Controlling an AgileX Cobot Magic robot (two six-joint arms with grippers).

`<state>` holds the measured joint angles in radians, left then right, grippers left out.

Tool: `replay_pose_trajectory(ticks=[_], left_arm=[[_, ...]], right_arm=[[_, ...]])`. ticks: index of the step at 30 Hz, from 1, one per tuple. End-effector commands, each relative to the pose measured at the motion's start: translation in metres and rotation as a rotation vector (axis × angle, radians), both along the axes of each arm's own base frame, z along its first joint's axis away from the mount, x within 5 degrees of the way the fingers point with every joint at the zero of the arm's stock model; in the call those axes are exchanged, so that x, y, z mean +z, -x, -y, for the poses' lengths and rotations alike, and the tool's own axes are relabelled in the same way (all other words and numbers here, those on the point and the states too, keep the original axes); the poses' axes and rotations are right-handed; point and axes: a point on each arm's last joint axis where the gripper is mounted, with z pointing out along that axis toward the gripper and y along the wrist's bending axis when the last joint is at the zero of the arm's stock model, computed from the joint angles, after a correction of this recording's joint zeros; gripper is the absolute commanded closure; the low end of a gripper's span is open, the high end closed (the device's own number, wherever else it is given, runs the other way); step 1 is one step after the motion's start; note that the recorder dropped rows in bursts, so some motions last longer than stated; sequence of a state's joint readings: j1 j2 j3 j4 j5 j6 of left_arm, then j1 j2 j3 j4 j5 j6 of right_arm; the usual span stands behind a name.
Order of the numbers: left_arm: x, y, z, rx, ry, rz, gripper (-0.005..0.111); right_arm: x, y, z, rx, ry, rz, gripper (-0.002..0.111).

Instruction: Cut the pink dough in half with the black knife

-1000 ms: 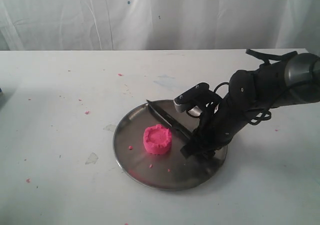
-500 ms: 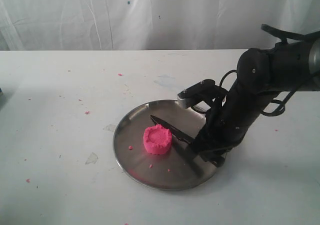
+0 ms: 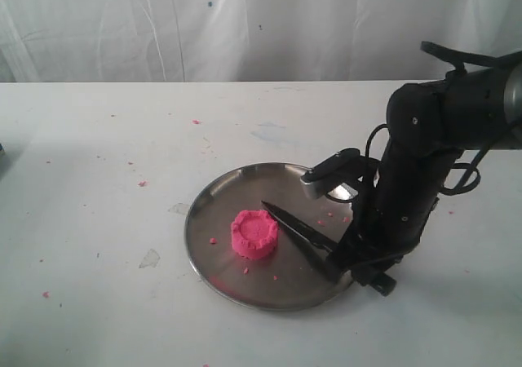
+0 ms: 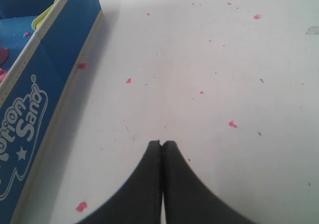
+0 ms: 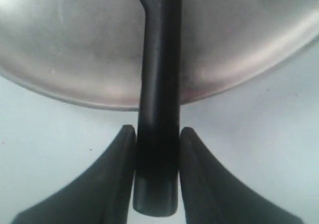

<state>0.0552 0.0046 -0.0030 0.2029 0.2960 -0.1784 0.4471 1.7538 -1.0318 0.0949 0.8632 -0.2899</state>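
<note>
1. Two black fingers of the right gripper [image 5: 157, 149] clamp the straight handle of the long, slim black knife [image 3: 300, 230]; in the right wrist view the handle fills the gap between them, pressed on both sides.
2. The pointed blade hangs over the round steel plate [image 3: 204, 220], tip aimed left toward the bright pink ridged puck of dough [image 3: 254, 234] and stopping just beside its right edge, not over it. The dough sits whole, left of the plate's centre.
3. You are, by the look of it, in the approach: the cut has not begun. Carry the blade further left until its edge spans the puck's middle, not its near or far rim, or the halves will come out unequal.
4. Level the blade before you press. A tip-first entry would likely shove the soft dough across the smooth plate rather than part it.
5. Press straight down and slowly; the plate may skid on the white table [image 3: 98, 139], and nothing steadies it.
6. The left gripper [image 4: 162, 145] is well away from the work, its fingertips pressed together on nothing above bare tabletop flecked with pink crumbs [image 4: 233, 124], beside a blue cardboard box [image 4: 45, 99].
</note>
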Motion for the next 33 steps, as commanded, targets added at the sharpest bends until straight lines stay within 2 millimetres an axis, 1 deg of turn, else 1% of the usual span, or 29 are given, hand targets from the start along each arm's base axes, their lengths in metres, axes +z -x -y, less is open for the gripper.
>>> replay_pose_trajectory(ticks=[1, 3, 10, 15, 22, 29, 33], left_arm=[[-0.001, 0.000, 0.000, 0.002, 0.006, 0.001, 0.107], [-0.001, 0.000, 0.000, 0.002, 0.006, 0.001, 0.107], [-0.001, 0.000, 0.000, 0.002, 0.006, 0.001, 0.107], [-0.001, 0.000, 0.000, 0.002, 0.006, 0.001, 0.107], [-0.001, 0.000, 0.000, 0.002, 0.006, 0.001, 0.107], [-0.001, 0.000, 0.000, 0.002, 0.006, 0.001, 0.107], [-0.001, 0.000, 0.000, 0.002, 0.006, 0.001, 0.107]], right_arm=[[0.000, -0.006, 0.010, -0.125, 0.089, 0.080, 0.100], [0.000, -0.007, 0.011, -0.199, 0.101, 0.091, 0.100], [-0.001, 0.002, 0.014, -0.217, 0.141, -0.010, 0.100], [-0.001, 0.002, 0.013, -0.218, 0.131, -0.004, 0.099], [-0.001, 0.003, 0.007, -0.208, 0.066, -0.030, 0.085], [-0.001, 0.003, 0.007, -0.194, 0.065, -0.028, 0.080], [-0.001, 0.003, 0.007, -0.193, 0.065, -0.028, 0.072]])
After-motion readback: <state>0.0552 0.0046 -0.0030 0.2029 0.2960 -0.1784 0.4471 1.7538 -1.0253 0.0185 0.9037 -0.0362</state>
